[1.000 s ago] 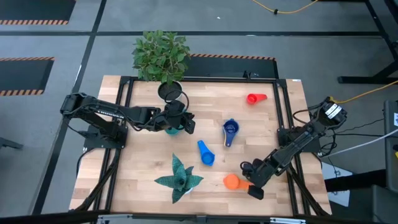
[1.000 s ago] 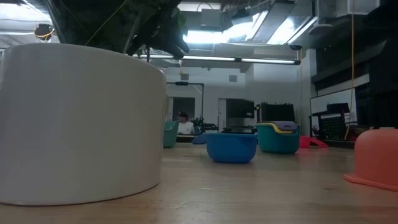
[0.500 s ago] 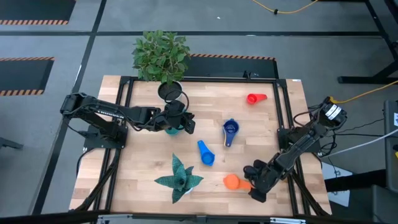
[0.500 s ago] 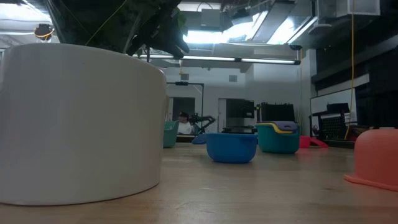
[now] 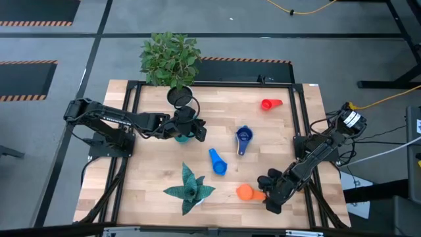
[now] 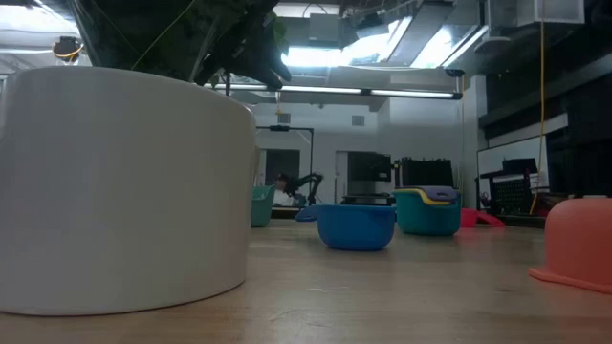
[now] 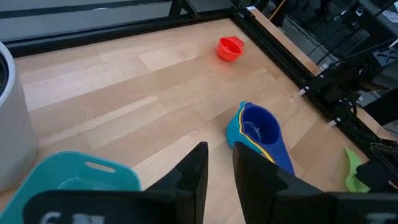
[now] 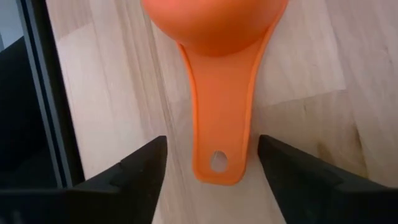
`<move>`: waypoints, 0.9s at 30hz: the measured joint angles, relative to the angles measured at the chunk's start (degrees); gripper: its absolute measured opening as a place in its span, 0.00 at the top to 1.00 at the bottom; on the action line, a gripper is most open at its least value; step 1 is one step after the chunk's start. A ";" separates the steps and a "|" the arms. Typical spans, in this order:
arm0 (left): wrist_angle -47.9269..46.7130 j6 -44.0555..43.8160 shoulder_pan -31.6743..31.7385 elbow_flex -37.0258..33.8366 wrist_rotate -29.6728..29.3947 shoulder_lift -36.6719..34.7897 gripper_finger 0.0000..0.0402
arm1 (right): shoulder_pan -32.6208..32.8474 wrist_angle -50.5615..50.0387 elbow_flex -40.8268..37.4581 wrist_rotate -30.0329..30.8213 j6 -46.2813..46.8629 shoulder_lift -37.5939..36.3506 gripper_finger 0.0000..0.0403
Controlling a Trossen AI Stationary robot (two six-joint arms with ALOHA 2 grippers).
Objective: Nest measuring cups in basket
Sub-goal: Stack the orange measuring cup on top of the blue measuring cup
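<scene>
The orange measuring cup [image 5: 245, 191] lies mouth down near the table's front right. Its handle [image 8: 219, 124] points at my right gripper [image 8: 217, 171], whose open fingers stand on either side of the handle without touching it. My left gripper [image 7: 219, 177] hovers above the teal basket [image 7: 68, 183] at the table's middle left. Only a narrow gap shows between its fingers, and nothing is in it. A nested stack of light blue, yellow and blue cups [image 7: 258, 127], a lone blue cup [image 5: 217, 161] and a red cup [image 5: 268, 104] rest on the wood.
A white pot [image 6: 124, 186] with a leafy plant [image 5: 170, 58] stands at the far left. A teal paper-like plant [image 5: 189, 187] lies near the front edge. Black frame rails [image 5: 299, 118] run along the table's sides. A green piece [image 7: 354, 171] shows beside the right rail.
My right gripper has turned a little over the orange cup's handle and has begun to close. The cups and the basket have stayed in place.
</scene>
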 joint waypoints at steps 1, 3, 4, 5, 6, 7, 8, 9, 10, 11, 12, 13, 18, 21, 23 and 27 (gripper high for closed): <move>0.00 -0.01 0.00 0.00 0.00 0.00 0.83 | 0.00 -0.13 -0.02 0.04 -0.79 0.00 0.39; 0.00 0.01 -0.01 0.00 0.00 0.00 0.83 | 0.00 -0.25 -0.04 0.09 -1.20 0.02 0.42; 0.00 -0.01 -0.01 0.00 0.02 0.00 0.83 | 0.00 -0.32 -0.07 0.15 -1.23 0.02 0.44; 0.00 -0.01 0.01 0.00 0.01 0.00 0.83 | 0.00 -0.34 -0.07 0.25 -1.18 0.02 0.45; 0.00 0.01 0.00 0.00 0.01 0.00 0.83 | -0.01 -0.35 -0.07 0.29 -1.02 0.02 0.46; 0.00 -0.01 -0.01 0.00 0.01 0.00 0.83 | -0.02 -0.37 -0.07 0.31 -0.99 0.02 0.47; 0.00 -0.01 0.00 0.00 0.01 0.00 0.83 | -0.02 -0.39 -0.09 0.35 -0.99 0.02 0.48; 0.00 -0.01 0.01 0.00 0.00 0.00 0.83 | -0.02 -0.42 -0.09 0.39 -0.95 0.02 0.48; 0.00 0.01 0.00 0.00 0.01 0.00 0.83 | -0.02 -0.42 -0.09 0.39 -0.83 0.02 0.49; 0.00 -0.01 -0.01 0.00 0.00 0.00 0.83 | -0.02 -0.42 -0.09 0.39 -0.72 0.02 0.49; 0.00 0.00 -0.01 0.00 0.02 0.00 0.83 | -0.02 -0.42 -0.09 0.39 -0.69 0.02 0.49; 0.00 0.01 -0.01 0.00 0.01 0.00 0.83 | -0.02 -0.42 -0.09 0.39 -0.68 0.02 0.50; 0.00 0.01 -0.01 0.00 0.00 0.00 0.83 | -0.07 -0.50 -0.09 0.29 -0.66 0.02 0.55; 0.00 0.01 -0.01 0.00 0.02 0.00 0.83 | -0.07 -0.55 -0.11 0.34 -0.68 0.03 0.58; 0.00 0.01 0.00 0.00 0.01 0.00 0.83 | -0.07 -0.55 -0.11 0.44 -0.68 0.04 0.60; 0.00 -0.01 -0.01 0.00 0.02 0.00 0.83 | -0.07 -0.49 -0.11 0.44 -0.68 0.07 0.61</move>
